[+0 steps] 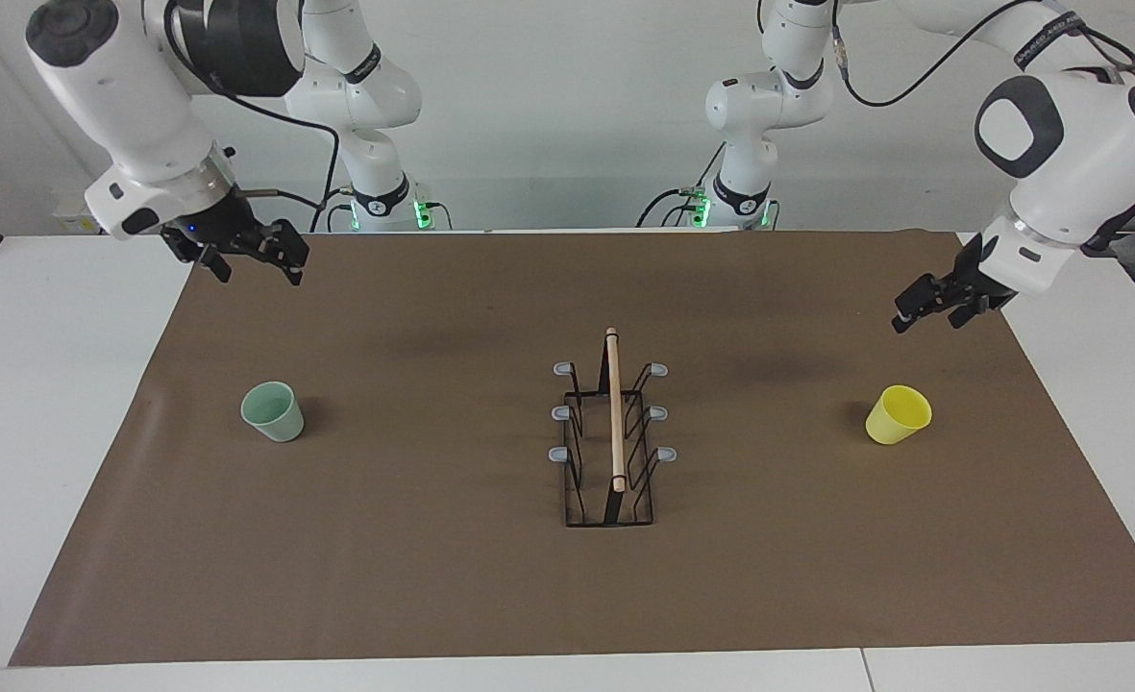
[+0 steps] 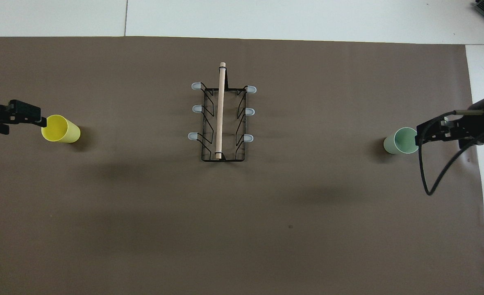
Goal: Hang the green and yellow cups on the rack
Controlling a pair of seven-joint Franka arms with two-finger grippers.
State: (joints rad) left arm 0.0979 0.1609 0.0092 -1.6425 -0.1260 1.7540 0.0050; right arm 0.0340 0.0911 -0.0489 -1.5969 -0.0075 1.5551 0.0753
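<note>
2 tapered cups upright: mint green cup (image 1: 273,411), yellow cup (image 1: 899,414), seemingly empty.

Honestly can't make out any readable text, labels, brands or numbers anywhere in either view.

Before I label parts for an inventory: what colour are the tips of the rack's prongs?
Pale grey, all six tips on the black rack; clearest in the overhead view.
</note>
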